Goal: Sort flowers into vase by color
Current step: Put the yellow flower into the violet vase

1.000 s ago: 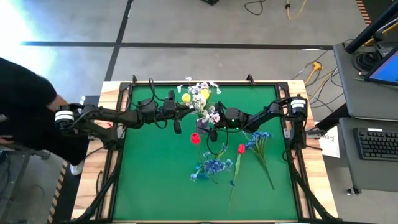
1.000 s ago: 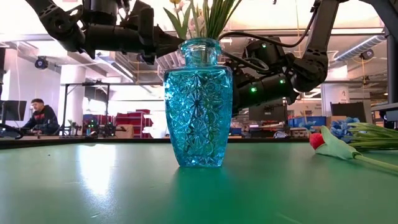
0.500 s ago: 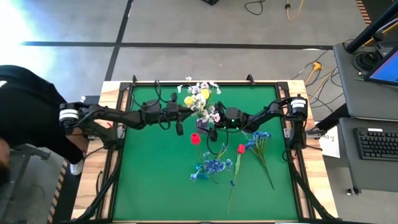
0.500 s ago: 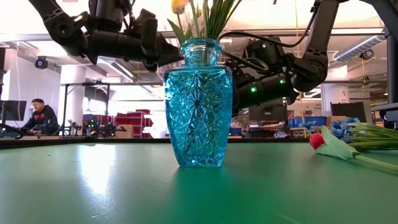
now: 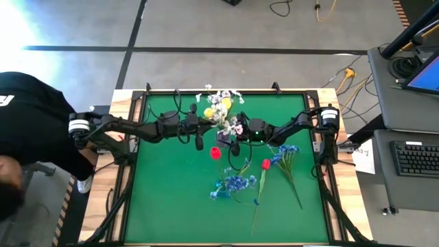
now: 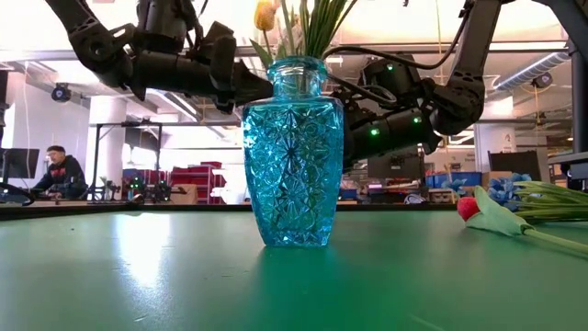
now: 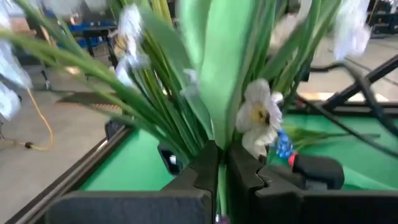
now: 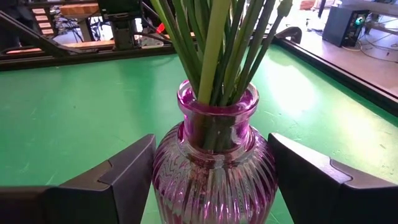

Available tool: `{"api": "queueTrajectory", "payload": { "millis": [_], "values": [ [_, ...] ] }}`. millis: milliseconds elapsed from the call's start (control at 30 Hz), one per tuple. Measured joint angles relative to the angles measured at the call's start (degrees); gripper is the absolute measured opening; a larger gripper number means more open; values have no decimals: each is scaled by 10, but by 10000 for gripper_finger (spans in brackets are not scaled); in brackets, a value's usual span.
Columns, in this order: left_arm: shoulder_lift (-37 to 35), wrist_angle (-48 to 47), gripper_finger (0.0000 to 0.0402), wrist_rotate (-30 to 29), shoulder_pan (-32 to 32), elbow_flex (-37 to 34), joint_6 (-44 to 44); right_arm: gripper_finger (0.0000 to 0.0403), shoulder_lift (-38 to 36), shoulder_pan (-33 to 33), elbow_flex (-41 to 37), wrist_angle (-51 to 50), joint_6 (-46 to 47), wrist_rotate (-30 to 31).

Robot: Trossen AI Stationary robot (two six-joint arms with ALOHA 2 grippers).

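Your left gripper [image 7: 219, 171], jaws pinched tight on a green stem, has lowered slightly toward the purple vase [image 8: 214, 168], and the yellow tulip [image 6: 265, 15] it feeds in now shows lower above the blue vase [image 6: 292, 156]. The right gripper [image 8: 211, 180] brackets the purple vase with jaws wide. Red tulips [image 5: 265, 164] and blue blooms [image 5: 233, 184] lie on the bench [image 5: 171, 199] beyond it, unsorted.
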Motion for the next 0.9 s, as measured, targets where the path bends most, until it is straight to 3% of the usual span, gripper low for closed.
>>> {"api": "queueTrajectory", "payload": {
  "millis": [600,900],
  "values": [
    [23,0,4,0,0,1,-6,284,0,0,0,0,2,1],
    [18,-15,76,-1,0,0,-6,318,-1,0,-2,-20,11,-1]
  ]
}}
